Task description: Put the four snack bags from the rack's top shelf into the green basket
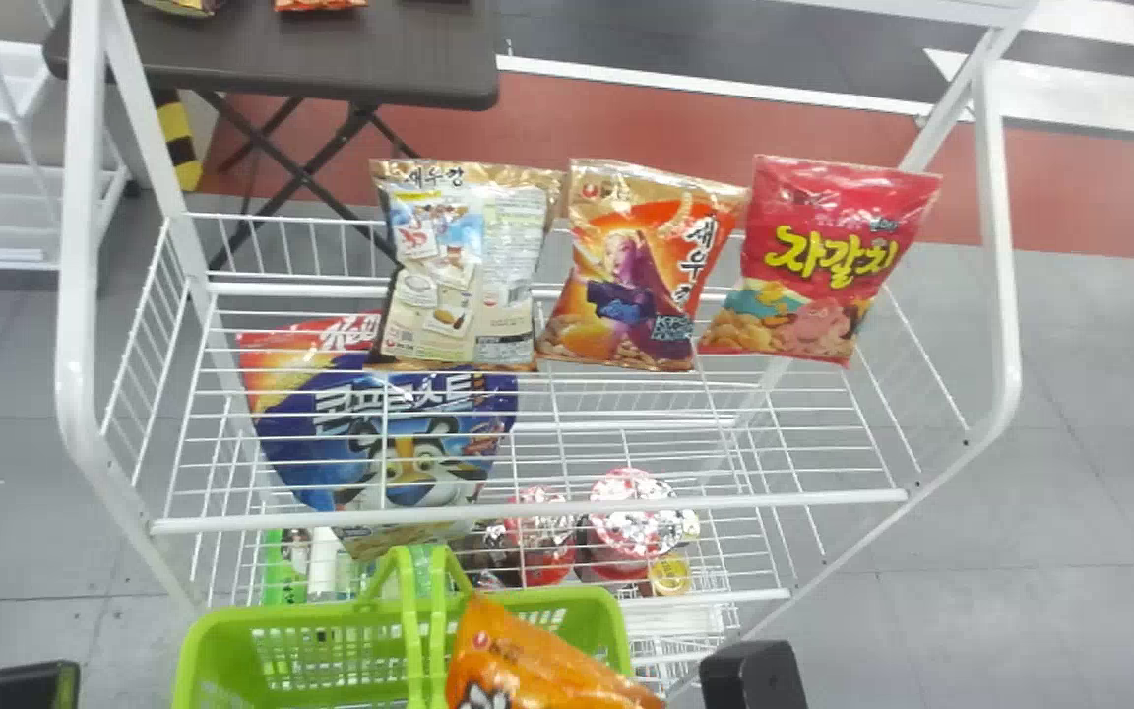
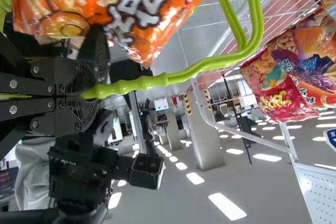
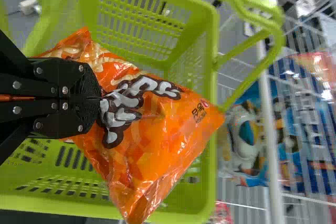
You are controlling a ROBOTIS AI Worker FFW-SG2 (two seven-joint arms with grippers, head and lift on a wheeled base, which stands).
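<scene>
- Orange bag is over the green basket in the head view, so the first drop looks close, but I'd call it zero of four delivered.
- Same view, beyond the basket: three bags on the rack's top shelf, one beige bag, one orange-and-purple bag, one red bag. Those three are left to grab after this one. Tally: four snack bags, one basket.
- Left wrist view: left gripper is clamped on a basket handle.
- Right wrist view: right gripper has its fingers closed on the orange bag, right above the basket's opening. Probably just needs lowering and letting go.
</scene>
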